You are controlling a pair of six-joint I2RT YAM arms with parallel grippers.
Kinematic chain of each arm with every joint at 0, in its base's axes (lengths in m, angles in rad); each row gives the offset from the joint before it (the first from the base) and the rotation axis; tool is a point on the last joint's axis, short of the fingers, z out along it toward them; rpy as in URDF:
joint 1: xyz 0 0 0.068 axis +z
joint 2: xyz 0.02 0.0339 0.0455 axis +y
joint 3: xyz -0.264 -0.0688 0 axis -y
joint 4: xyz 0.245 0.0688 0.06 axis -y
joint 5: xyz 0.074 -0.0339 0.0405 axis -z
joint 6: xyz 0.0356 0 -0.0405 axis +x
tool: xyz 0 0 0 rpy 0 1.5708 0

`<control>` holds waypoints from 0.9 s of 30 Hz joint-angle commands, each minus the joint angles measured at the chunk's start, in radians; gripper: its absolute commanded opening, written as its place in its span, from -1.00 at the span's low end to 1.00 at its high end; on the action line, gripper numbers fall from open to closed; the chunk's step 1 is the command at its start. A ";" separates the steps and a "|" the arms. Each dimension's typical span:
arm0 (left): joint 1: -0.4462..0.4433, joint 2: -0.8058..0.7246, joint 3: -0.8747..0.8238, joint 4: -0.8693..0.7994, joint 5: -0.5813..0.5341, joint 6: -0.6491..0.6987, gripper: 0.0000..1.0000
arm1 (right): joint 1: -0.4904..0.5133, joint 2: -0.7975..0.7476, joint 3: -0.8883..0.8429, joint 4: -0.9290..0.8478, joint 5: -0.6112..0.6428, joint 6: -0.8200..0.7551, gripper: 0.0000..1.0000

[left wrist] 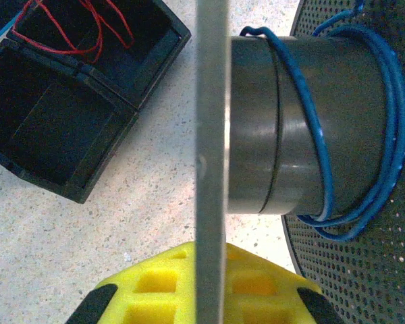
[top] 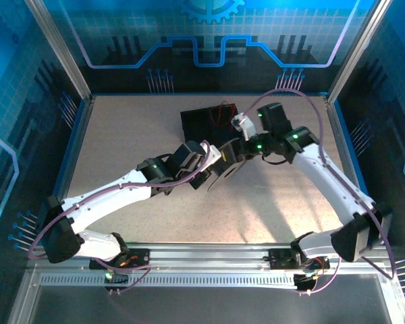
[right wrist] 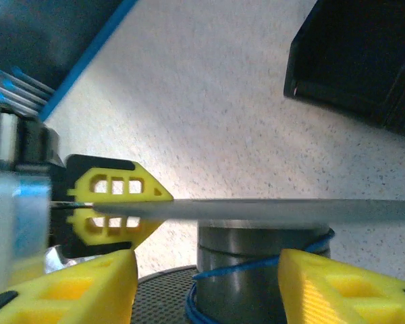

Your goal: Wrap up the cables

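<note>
The blue cable [left wrist: 317,135] runs in a few loose turns round the dark core [left wrist: 256,121] of a spool [top: 223,172] held above the table. My left gripper [left wrist: 211,260] is shut on the edge of the spool's thin grey flange [left wrist: 211,101]; its yellow fingers [right wrist: 115,185] clamp that flange in the right wrist view too. My right gripper [right wrist: 206,277] is open, one finger on either side of the core, where the blue cable [right wrist: 237,268] crosses. The red cable [left wrist: 67,27] lies loose in a black box [left wrist: 131,111].
The spool's other flange is a black perforated disc [left wrist: 364,270]. The black box [top: 197,121] with its compartments lies on the speckled table just behind both grippers [top: 219,158]. Blue-edged walls [top: 74,135] close in the table on the left, right and back.
</note>
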 commanded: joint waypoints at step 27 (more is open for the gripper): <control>0.384 -0.326 0.094 -0.217 -0.067 -0.409 -1.00 | -0.115 -0.018 -0.097 0.284 0.351 0.333 1.00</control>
